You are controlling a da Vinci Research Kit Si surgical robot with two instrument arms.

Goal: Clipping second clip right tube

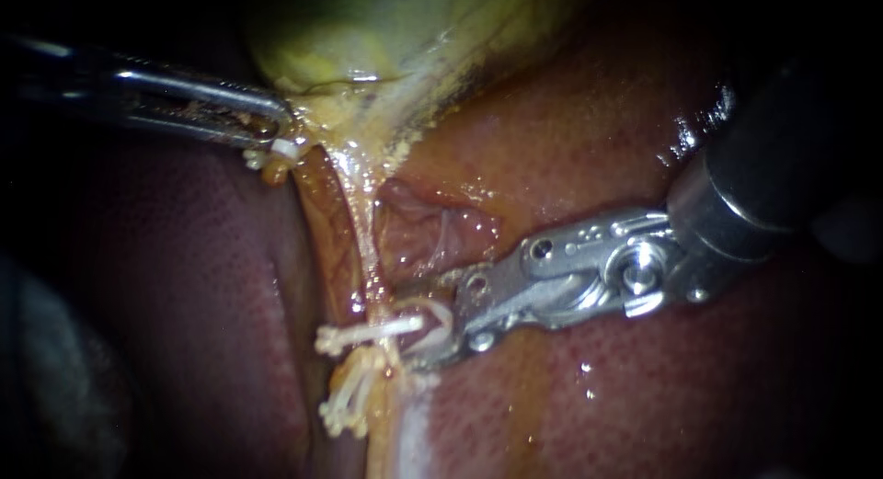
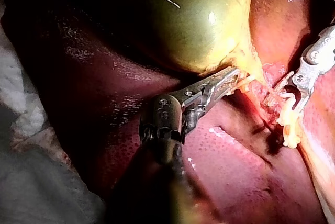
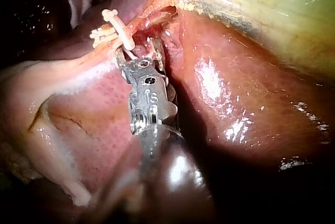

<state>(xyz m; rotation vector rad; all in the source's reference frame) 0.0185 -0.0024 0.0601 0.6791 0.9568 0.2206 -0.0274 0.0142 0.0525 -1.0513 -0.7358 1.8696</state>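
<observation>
Jaws of the right instrument (image 1: 425,332) are open around a white clip (image 1: 377,332) that is set across the tube (image 1: 366,254).
The gallbladder (image 1: 368,28) neck is gripped in the closed jaws of the left instrument (image 1: 280,130), likely so the tube is stretched and bared. Other clips (image 1: 354,396) are packed just below and the liver (image 1: 644,396) is close by, so little room is left.

The tube (image 1: 366,249) is a thin, pale-yellow, glistening strand that runs down from the gallbladder (image 1: 368,38) neck, along the liver (image 1: 598,148). A white clip (image 1: 368,334) lies crosswise on it. One end juts free past the strand and the other is held at the tip of the right instrument (image 1: 430,332) — a curved white arm shows there. Just below, the lower clips (image 1: 348,401) — white, tilted — cluster on the same strand.
</observation>
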